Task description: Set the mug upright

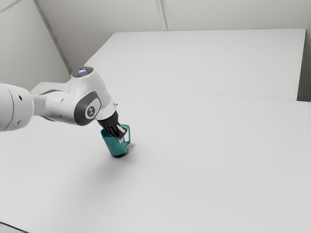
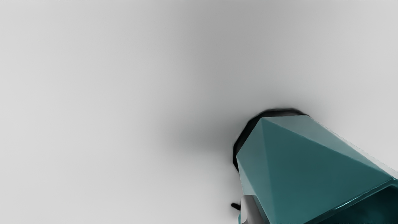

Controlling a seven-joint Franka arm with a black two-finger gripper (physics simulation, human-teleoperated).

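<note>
Mug point(image 1: 115, 146) noted on the table point(image 1: 204, 165), dark base point(image 2: 246, 130) down, mouth up; a slight lean cannot be ruled out. Gripper point(image 1: 118, 135) seen at the mouth; whether the fingers are wide, narrow or holding cannot be told. Slow motion advised, base watched for rocking. Rim point(image 2: 351, 203) and handle point(image 1: 129, 136) could be snagged. Open table seen all round; table edges well apart.

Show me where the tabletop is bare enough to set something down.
Widest: the white tabletop between the mug and the exterior view's right edge, up to the thin seam. Also bare: from the mug toward that view's lower edge. Crowded: around the mug, with the gripper at its mouth and the arm alongside.
</note>
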